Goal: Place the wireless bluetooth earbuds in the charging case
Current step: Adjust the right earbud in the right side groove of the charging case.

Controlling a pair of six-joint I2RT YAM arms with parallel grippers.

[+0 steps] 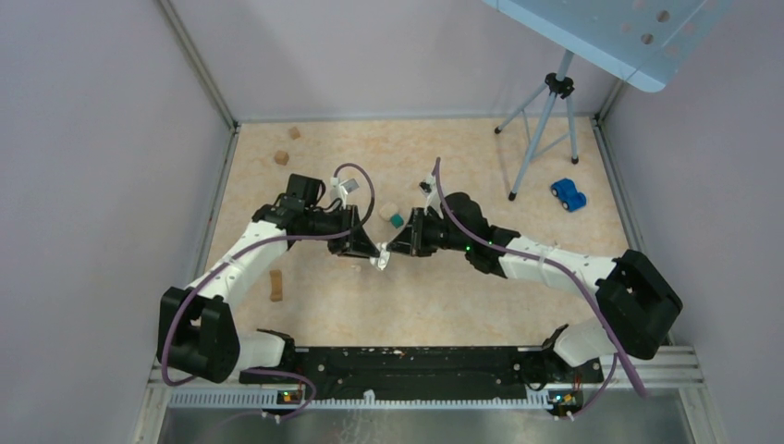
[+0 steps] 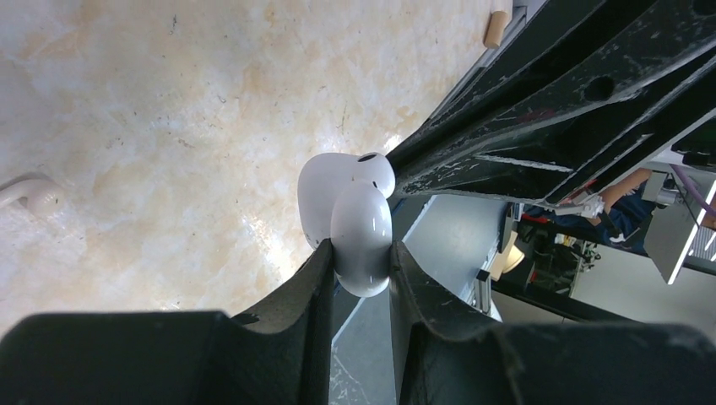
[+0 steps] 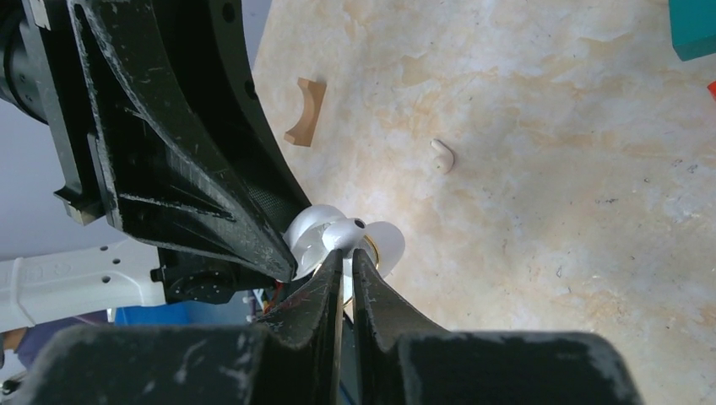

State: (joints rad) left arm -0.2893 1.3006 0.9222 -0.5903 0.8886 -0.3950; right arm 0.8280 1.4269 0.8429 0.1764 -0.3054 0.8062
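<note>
Charging case sits clamped in left gripper point(image 2: 361, 261), right gripper point(image 3: 346, 257) at an earbud.

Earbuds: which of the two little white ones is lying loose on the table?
The lone earbud, lying on the table with nothing touching it. The other earbud is at the charging case gripped in the left pincer, with the right pincer at it.

the lower part of the charging case point(image 2: 361, 215) is hidden between the jaws of the left gripper point(image 2: 361, 257) (its inside is not shown); whether anything is pinched by the right gripper point(image 3: 346, 257) cannot be told
</note>
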